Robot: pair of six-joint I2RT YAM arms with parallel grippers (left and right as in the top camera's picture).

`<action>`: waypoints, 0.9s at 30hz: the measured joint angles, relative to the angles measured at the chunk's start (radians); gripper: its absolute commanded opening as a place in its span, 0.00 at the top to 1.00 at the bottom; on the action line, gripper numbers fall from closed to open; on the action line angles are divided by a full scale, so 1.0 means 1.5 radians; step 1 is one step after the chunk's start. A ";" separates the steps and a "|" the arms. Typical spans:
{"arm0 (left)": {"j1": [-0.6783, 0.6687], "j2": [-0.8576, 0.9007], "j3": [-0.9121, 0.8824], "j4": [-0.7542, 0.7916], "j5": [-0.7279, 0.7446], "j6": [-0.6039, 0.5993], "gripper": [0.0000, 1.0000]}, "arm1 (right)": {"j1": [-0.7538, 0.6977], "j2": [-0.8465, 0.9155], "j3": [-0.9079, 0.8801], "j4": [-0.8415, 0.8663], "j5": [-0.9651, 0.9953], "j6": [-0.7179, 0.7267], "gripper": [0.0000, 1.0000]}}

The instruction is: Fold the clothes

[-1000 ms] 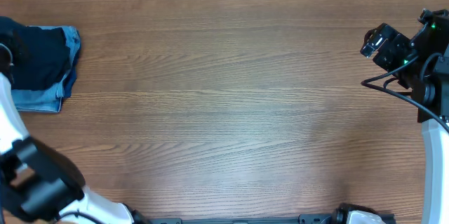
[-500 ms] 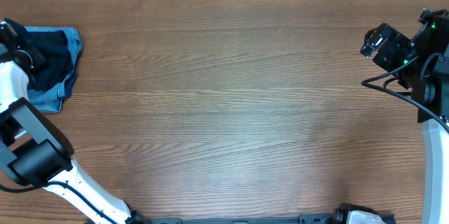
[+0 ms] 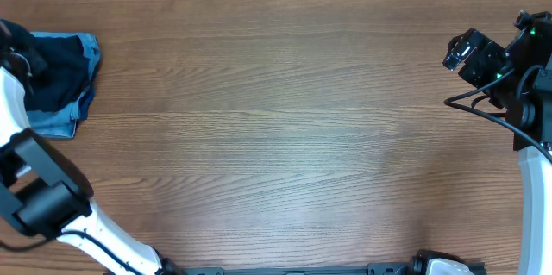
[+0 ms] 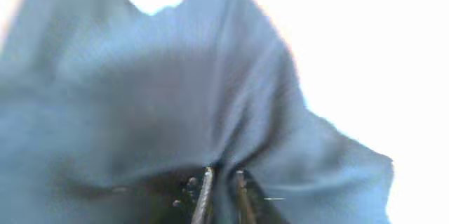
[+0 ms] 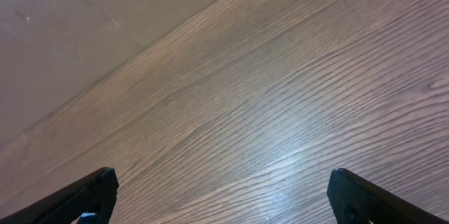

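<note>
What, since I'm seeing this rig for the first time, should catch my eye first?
The clothes, navy on light denim, sit heaped at the far left edge of the wooden table. The left gripper is there, its fingers pinched close on a fold of the navy cloth. The right gripper hangs wide open over bare wood at the far right.
</note>
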 measured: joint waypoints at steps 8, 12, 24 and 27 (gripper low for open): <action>-0.005 -0.112 0.023 0.014 -0.001 0.036 0.69 | 0.000 0.000 0.000 0.000 -0.001 0.000 0.00; -0.005 -0.101 0.023 0.018 -0.034 0.045 0.69 | 0.000 0.000 0.000 -0.001 0.000 0.000 0.00; -0.005 0.067 0.023 0.130 -0.102 0.052 0.60 | 0.000 0.000 0.000 -0.001 0.000 0.000 0.00; -0.005 0.111 0.023 0.133 -0.097 0.052 0.60 | 0.000 0.000 0.000 0.000 0.000 0.000 0.00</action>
